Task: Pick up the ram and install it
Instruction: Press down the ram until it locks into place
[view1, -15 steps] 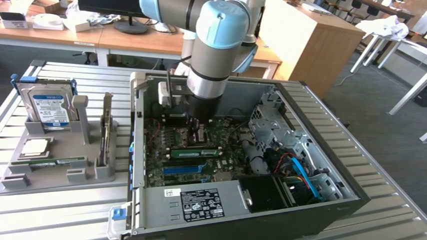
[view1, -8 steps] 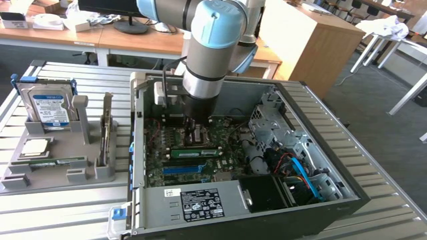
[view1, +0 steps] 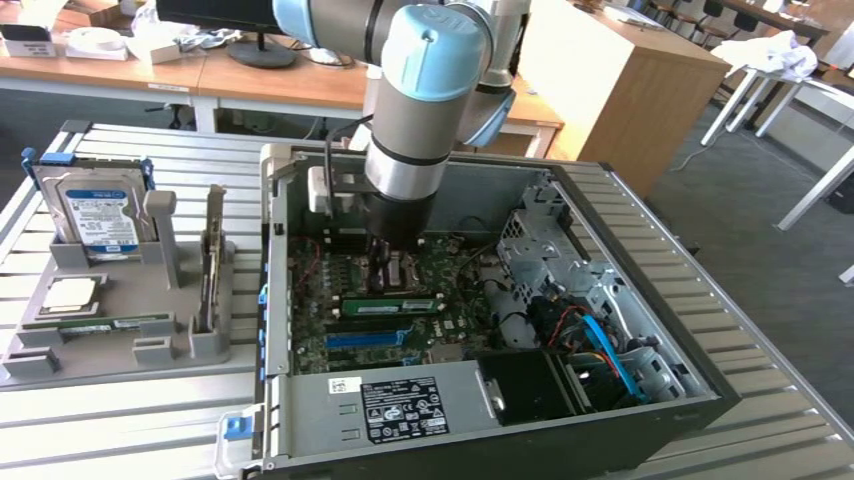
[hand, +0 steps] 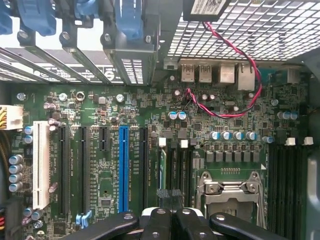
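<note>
Ram (view1: 390, 305), long narrow green circuit-board stick with pale label, sits in a motherboard slot inside the open black metal computer case (view1: 627, 400). Hand (hand: 170, 200), fingers together, hovers at its 12 o'clock. Blue slot (view1: 366, 339) at ram's 6 o'clock; silver processor socket (hand: 232, 192) beside hand.

Green ram (view1: 390, 304) with pale label; green motherboard (hand: 200, 130); blue slot (hand: 123, 167); black gripper (hand: 170, 200); grey-and-light-blue arm (view1: 424, 90).

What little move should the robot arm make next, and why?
Probably a gentle push straight down. The shut gripper hangs just above the ram, which already stands in its slot on the motherboard, so pressing may seat it fully.
</note>
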